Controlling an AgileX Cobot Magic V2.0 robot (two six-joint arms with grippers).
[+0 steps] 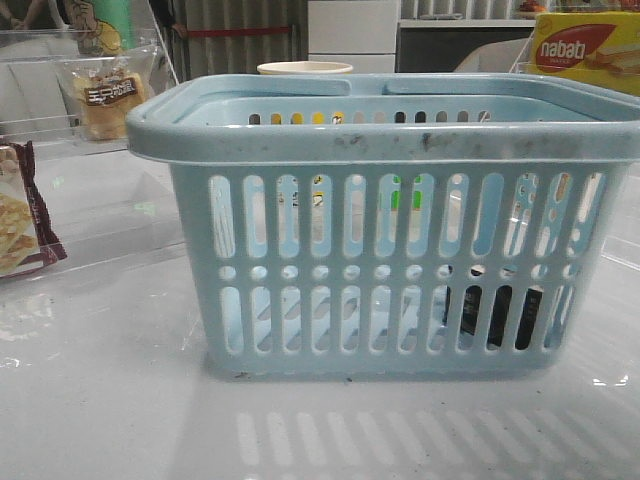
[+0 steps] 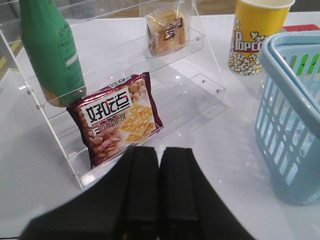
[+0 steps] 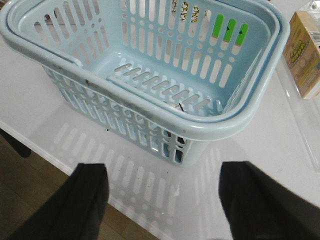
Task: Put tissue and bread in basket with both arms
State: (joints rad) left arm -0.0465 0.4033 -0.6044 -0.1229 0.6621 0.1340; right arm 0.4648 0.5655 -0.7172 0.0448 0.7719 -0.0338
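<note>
Slotted light-blue plastic basket [image 1: 385, 140]; bagged tan bread [image 2: 166, 31] on clear shelf [image 2: 197, 82].

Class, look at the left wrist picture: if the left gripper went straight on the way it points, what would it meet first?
Probably the cracker bag leaning on the lowest step of the clear shelf, straight ahead of the left gripper, whose jaws are shut. The bread sits higher and further back. Depth is hard to judge here.
</note>
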